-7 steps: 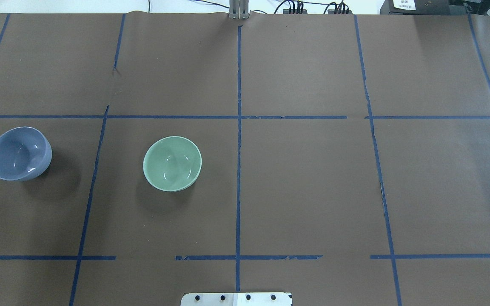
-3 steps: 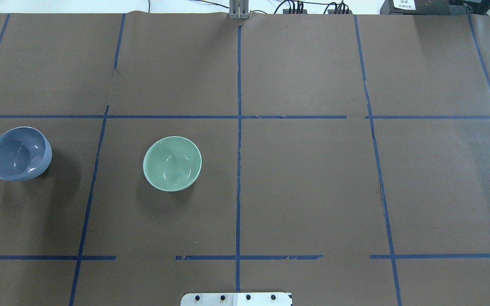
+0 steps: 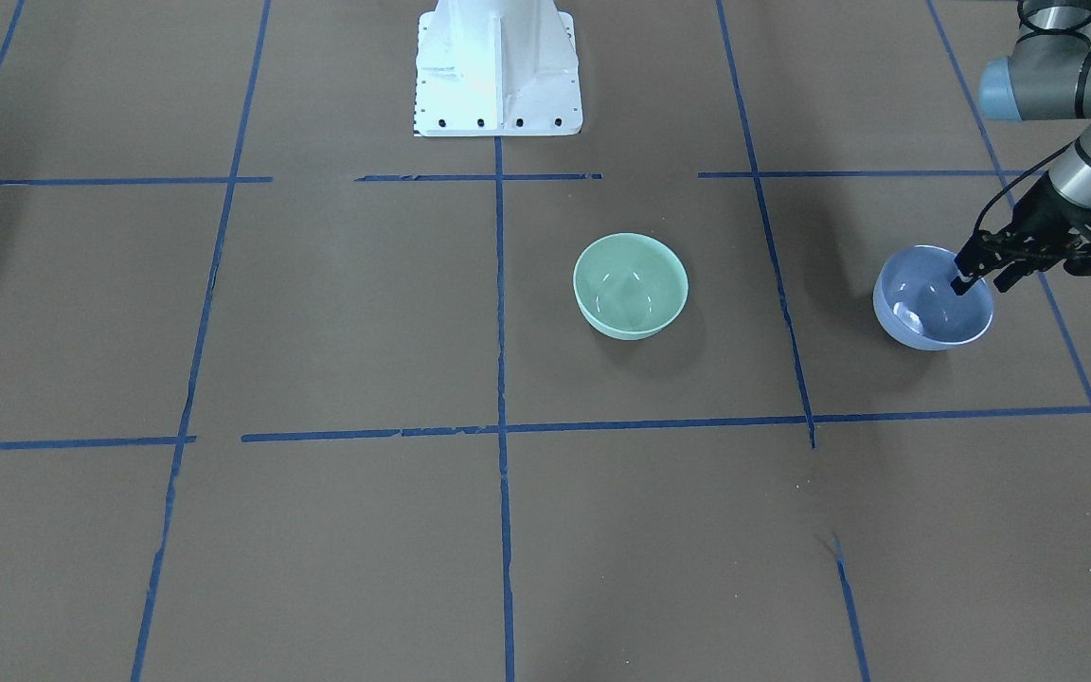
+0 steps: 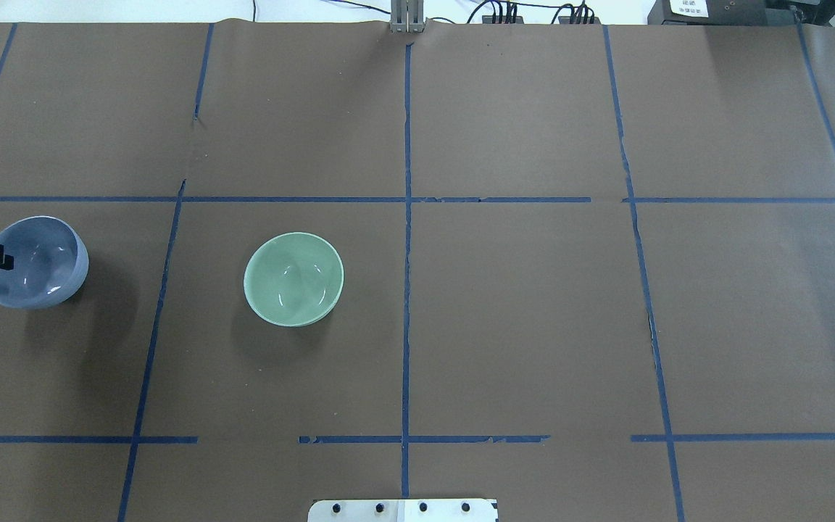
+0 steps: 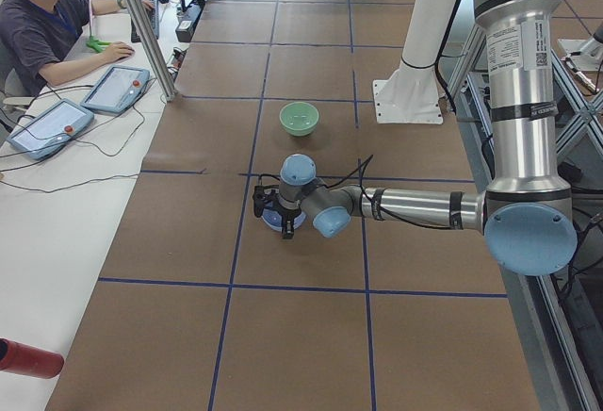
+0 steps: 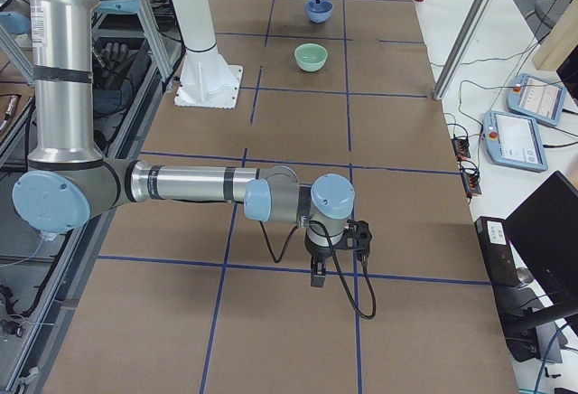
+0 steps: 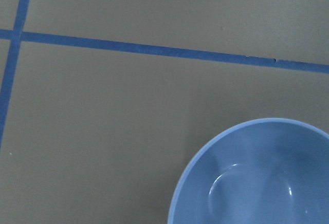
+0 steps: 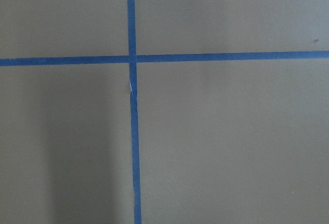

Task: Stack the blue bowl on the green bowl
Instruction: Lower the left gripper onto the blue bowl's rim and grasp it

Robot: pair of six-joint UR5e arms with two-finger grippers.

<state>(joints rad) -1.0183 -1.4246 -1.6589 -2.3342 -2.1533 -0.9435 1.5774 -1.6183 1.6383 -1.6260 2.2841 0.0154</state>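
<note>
Blue bowl (image 3: pixel 924 317) — one, near one green bowl (image 3: pixel 631 284) — left tool (image 3: pixel 979 284) spread over its rim.

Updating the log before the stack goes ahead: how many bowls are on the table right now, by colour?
blue bowl: 1
green bowl: 1
Total: 2 bowls
</note>
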